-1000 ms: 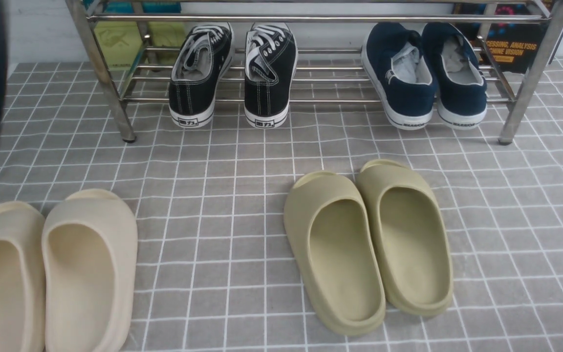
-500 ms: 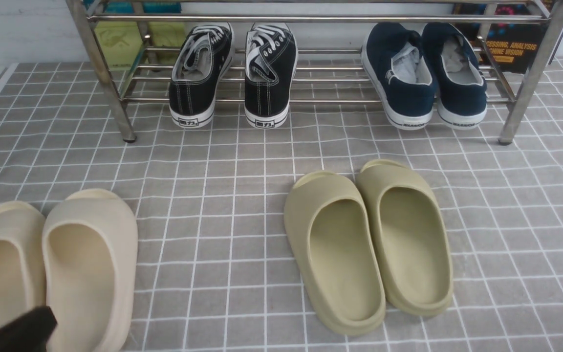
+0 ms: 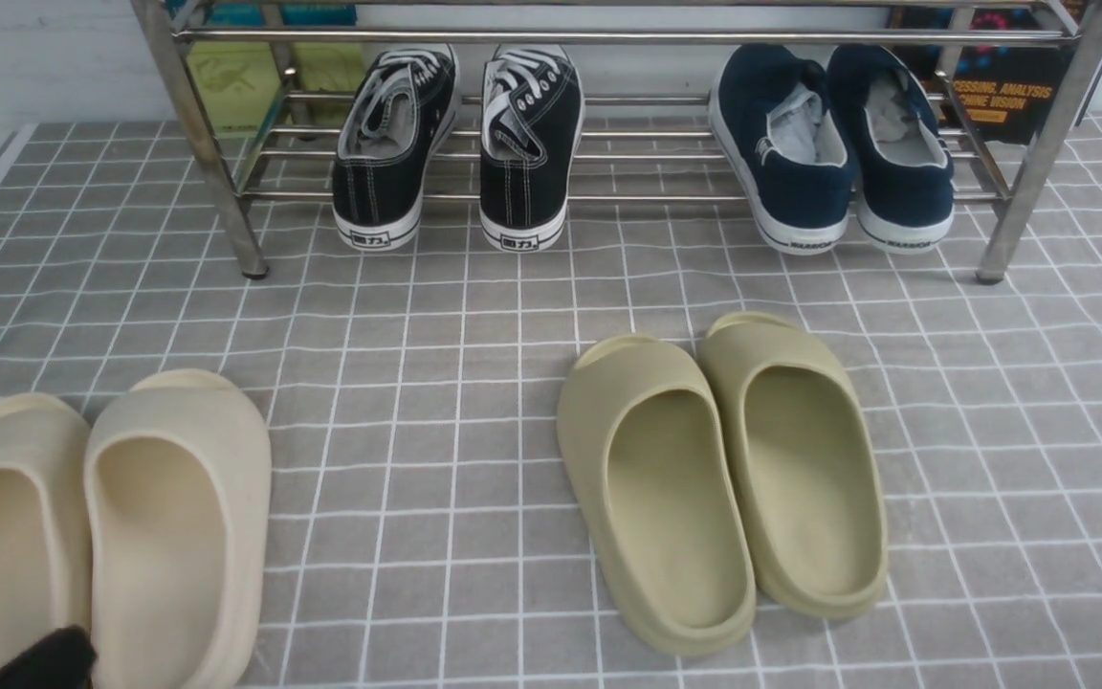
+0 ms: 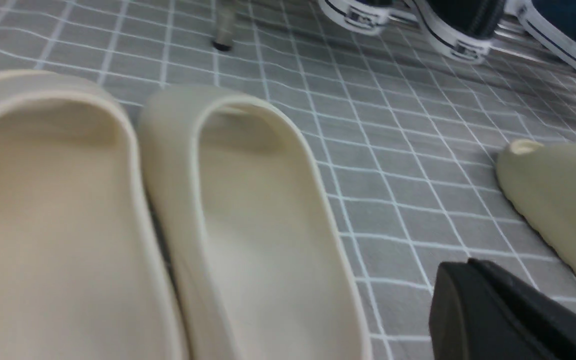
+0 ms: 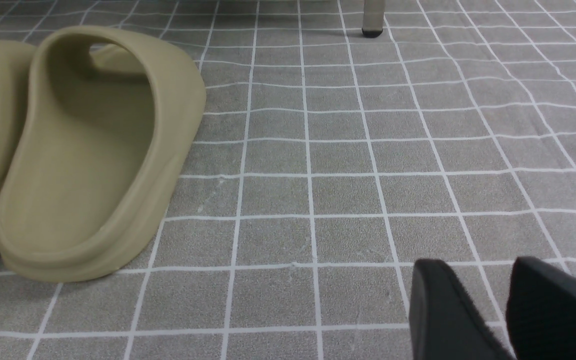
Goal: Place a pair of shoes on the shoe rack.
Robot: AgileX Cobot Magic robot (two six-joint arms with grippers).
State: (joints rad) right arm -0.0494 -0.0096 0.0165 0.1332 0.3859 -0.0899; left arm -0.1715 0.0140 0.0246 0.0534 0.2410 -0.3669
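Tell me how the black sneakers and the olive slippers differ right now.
The black sneakers sit on the shoe rack, heels hanging over its front bar; the olive slippers lie on the tiled floor in front. The sneakers are closed, with white laces and white soles; the slippers are one colour, laceless, with open heels. The sneakers stand slightly apart; the slippers touch. Both pairs point toes away from the robot.

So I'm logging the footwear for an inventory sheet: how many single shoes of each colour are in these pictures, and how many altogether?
Black canvas sneakers, on the shoe rack: 2
Navy slip-on sneakers, on the rack: 2
Beige foam slippers, on the floor: 2
Olive foam slippers, on the floor: 2
Total: 8 single shoes, 4 pairs
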